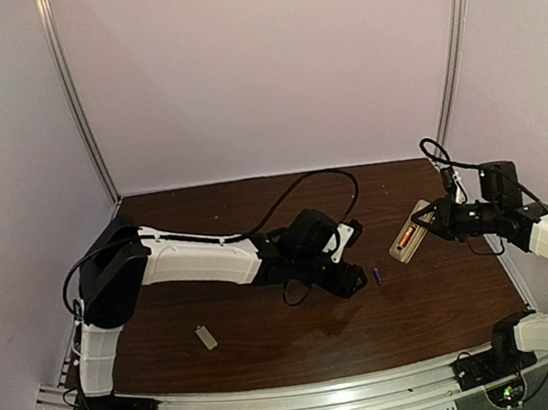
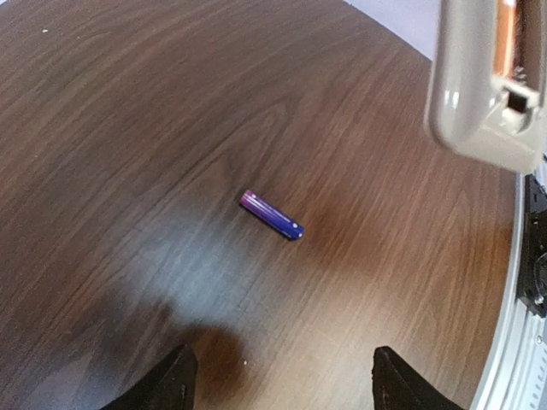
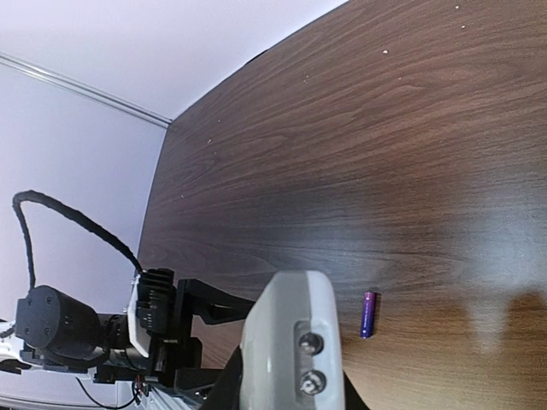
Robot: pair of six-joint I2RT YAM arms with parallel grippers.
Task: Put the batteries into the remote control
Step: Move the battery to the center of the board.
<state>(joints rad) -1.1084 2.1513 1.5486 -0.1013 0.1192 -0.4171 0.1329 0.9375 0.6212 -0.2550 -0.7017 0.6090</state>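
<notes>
The remote control [image 1: 410, 233] is held off the table by my right gripper [image 1: 439, 223], back side up, with an orange battery [image 1: 407, 237] lying in its bay. The right wrist view shows the remote's end [image 3: 291, 342] between my right gripper [image 3: 291, 395]. A second battery [image 1: 378, 276], purple-blue, lies loose on the dark wooden table [image 1: 254, 207]. My left gripper [image 1: 355, 280] is open and empty just left of it. In the left wrist view the battery [image 2: 272, 214] lies ahead of the left gripper [image 2: 282, 384], and the remote [image 2: 483, 77] is at the top right.
A small flat grey cover piece [image 1: 206, 337] lies on the table at the front left. The left arm [image 3: 102, 333] shows behind the remote in the right wrist view. The table's metal front rail [image 1: 298, 402] runs along the near edge.
</notes>
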